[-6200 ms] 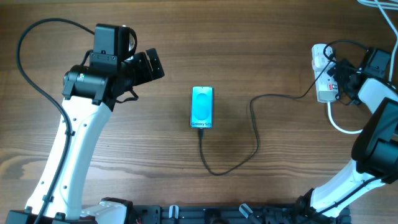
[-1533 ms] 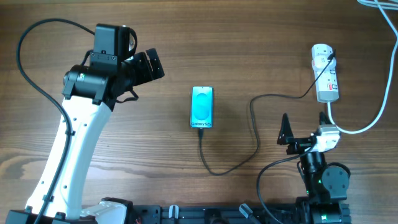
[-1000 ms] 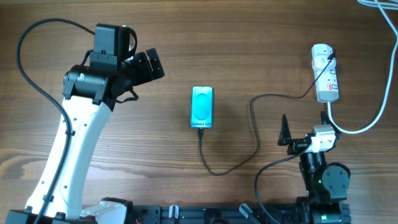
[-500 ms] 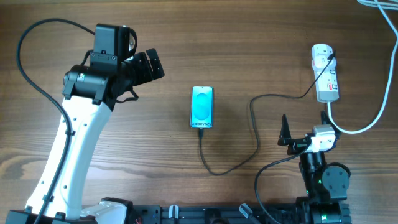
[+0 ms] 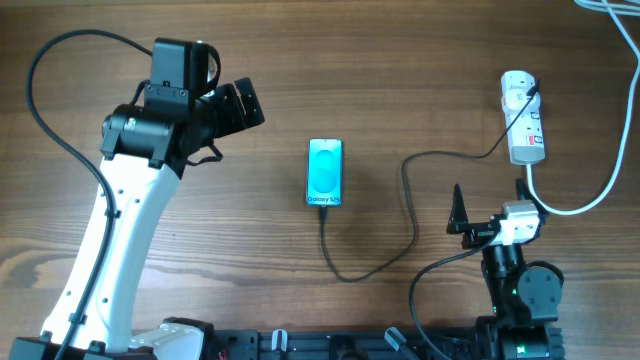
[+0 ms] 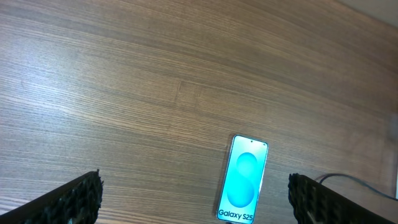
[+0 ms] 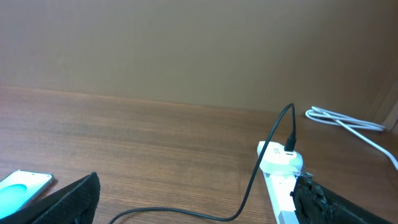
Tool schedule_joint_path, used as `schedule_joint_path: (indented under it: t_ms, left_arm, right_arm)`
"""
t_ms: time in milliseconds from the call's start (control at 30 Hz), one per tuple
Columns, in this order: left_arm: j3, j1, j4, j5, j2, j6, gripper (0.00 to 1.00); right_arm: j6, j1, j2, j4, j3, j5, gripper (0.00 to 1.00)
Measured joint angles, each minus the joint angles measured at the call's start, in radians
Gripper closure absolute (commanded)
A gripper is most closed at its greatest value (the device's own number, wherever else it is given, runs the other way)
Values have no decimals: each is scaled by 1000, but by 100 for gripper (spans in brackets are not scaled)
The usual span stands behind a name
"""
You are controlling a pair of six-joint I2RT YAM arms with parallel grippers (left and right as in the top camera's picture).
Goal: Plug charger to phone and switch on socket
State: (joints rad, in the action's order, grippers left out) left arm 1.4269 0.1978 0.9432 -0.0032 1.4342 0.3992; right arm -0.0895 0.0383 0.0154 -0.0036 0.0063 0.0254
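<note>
Teal-screened flat smartphone [image 5: 325, 172] sits in the middle of the wooden counter [image 5: 240, 260]. The thin black charger cable [image 5: 411, 205] loops off to the white power strip [image 5: 524, 125] near the far right corner. Left fingers [image 5: 238, 107] and right fingers [image 5: 460, 215] are both apart and empty. Imo reaching over to flip it on could snag that loop and yank the phone.

Bare surface [image 5: 420, 70] is lying open btwn phone [image 5: 325, 173] & power strip [image 5: 523, 130], and left of phone too. Black charger cable [image 5: 411, 215] is looping across the gap nearer the arms' bases. Thick white cord [image 5: 565, 212] is curving round the strip's right side.
</note>
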Motion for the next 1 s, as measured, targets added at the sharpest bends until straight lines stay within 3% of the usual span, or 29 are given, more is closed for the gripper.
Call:
schedule_joint_path:
  t_ms: [1000]
  left_arm:
    - [0, 0, 23, -1, -2, 0, 0]
  right_arm:
    - [-3, 0, 0, 0, 0, 0, 0]
